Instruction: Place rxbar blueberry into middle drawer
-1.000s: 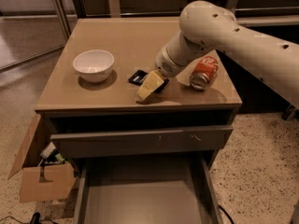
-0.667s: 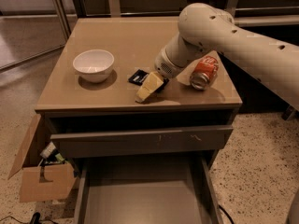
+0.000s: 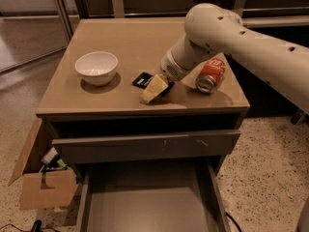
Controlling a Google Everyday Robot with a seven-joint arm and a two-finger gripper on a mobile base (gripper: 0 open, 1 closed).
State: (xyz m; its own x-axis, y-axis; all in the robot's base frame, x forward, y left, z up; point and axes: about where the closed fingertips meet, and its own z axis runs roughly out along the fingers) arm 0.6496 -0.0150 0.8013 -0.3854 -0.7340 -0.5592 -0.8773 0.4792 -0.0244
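The cream gripper (image 3: 155, 88) is closing at frame centre, at the flat navy-black rxbar blueberry (image 3: 143, 79); whether it is holding anything cannot be told, and pickup is pending.

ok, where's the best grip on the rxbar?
The rxbar lies flat on the counter, one end hidden under the end effector, which sits over it beside the can. Being thin and flat, it likely suits a top-down grip across its narrow width, near the middle.
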